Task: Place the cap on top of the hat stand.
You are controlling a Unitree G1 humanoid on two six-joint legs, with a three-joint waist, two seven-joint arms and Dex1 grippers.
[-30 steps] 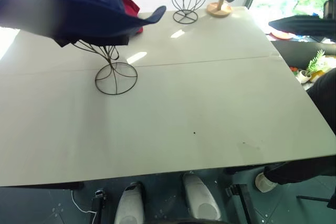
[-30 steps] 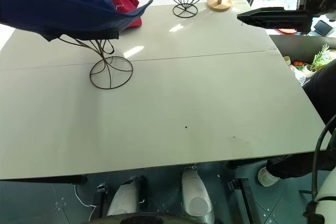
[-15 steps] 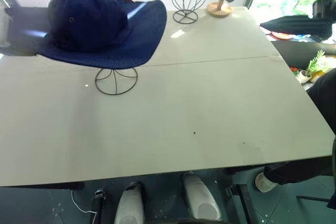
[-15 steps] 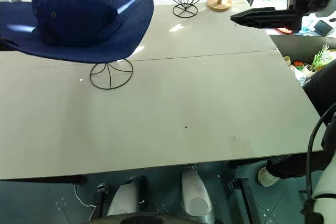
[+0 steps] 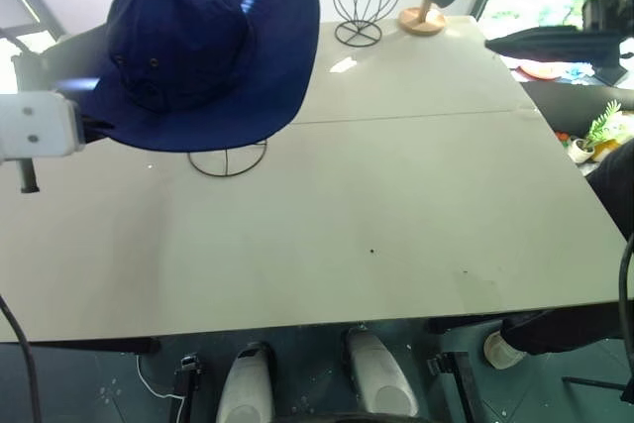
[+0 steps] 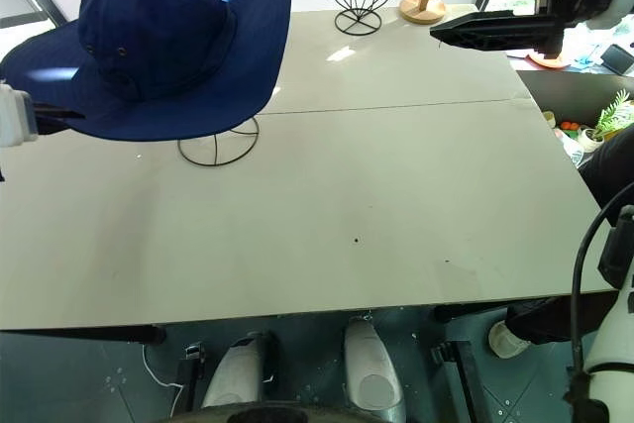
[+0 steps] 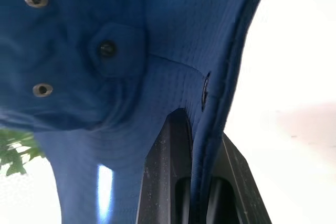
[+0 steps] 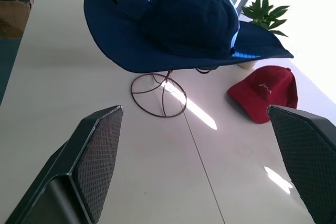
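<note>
The cap (image 5: 203, 47) sits at the upper left of the frame, draped over the stand (image 5: 228, 158), whose ring base peeks out beneath the brim. The left pincer (image 7: 197, 192) is clamped on the brim's edge. The right pincer (image 8: 199, 166) hangs wide apart and empty (well clear, at the upper right). The crown looks seated on the wire head, though the head itself is hidden, so I can't be sure. If it's off-centre, letting go could let the floppy brim drag the cap off, or tip the light stand on the worktop (image 5: 396, 205).
</note>
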